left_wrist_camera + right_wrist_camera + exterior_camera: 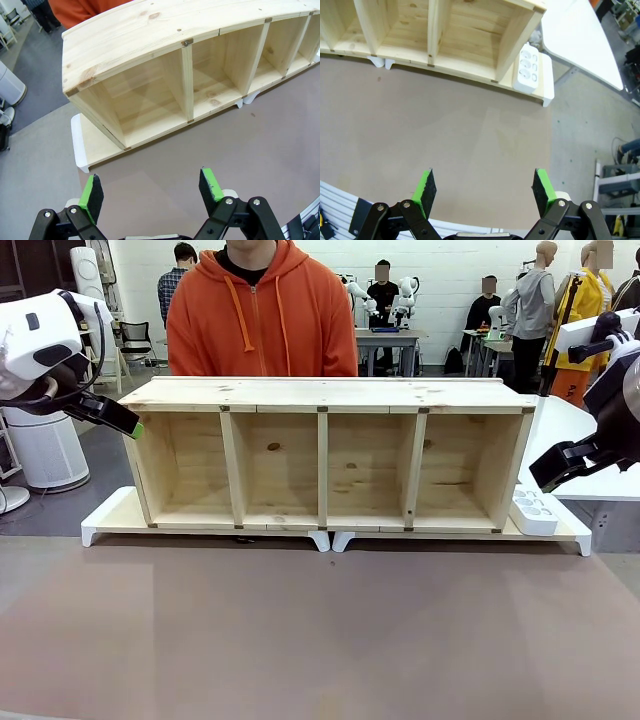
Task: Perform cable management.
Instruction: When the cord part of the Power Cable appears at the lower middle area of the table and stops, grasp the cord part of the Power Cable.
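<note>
Beside shelf (470, 30), right wrist view: power strip (526, 70); left fingers (91, 192), right fingers (542, 184) spread.

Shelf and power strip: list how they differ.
The shelf is bare pale wood; the strip is white plastic. The shelf is long, spanning both white bases; the strip is small, lying off the shelf's right end. The shelf's four open bays face the robot; the strip's sockets face up. Both rest on the bases.
</note>
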